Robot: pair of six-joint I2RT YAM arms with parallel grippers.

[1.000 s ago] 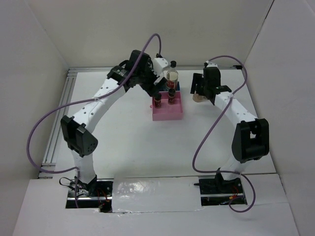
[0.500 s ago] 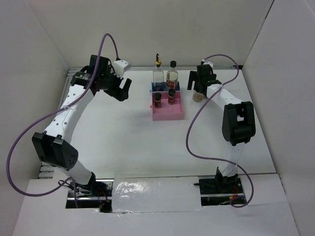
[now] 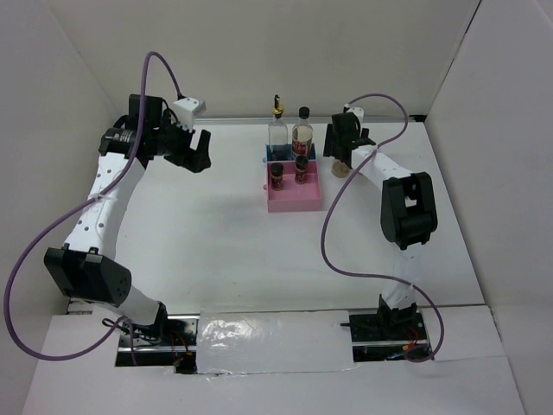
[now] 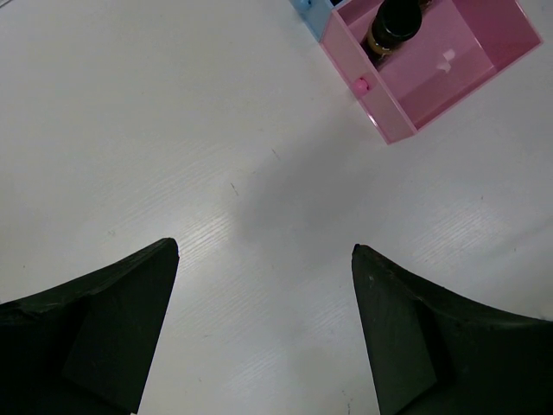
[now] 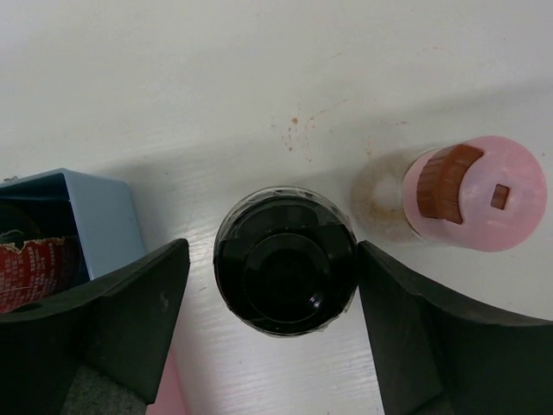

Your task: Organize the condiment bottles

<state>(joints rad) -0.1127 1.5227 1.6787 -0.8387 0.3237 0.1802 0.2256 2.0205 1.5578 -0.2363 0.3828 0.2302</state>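
Observation:
Two tall glass bottles, one with a gold-black pourer (image 3: pixel 277 128) and one with a black cap (image 3: pixel 301 130), stand in the blue tray (image 3: pixel 289 155). Two dark-lidded spice jars (image 3: pixel 276 177) (image 3: pixel 301 168) stand in the pink tray (image 3: pixel 295 199). My right gripper (image 3: pixel 340 143) is open, its fingers (image 5: pixel 138 298) on either side of a dark-lidded jar (image 5: pixel 285 272) on the table without touching it. The pink-capped shaker (image 5: pixel 475 194) stands just beside that jar. My left gripper (image 3: pixel 195 152) is open and empty, far left of the trays; it shows over bare table in the left wrist view (image 4: pixel 263 251).
The left wrist view shows a corner of the pink tray (image 4: pixel 449 73) with one jar (image 4: pixel 393 22) in it. The blue tray's corner (image 5: pixel 91 216) lies close to my right gripper's left finger. White walls enclose the table on three sides.
My left arm has swung away from the trays to the far left, open and empty. My right gripper has shifted slightly left and back, over the jar beside the shaker.

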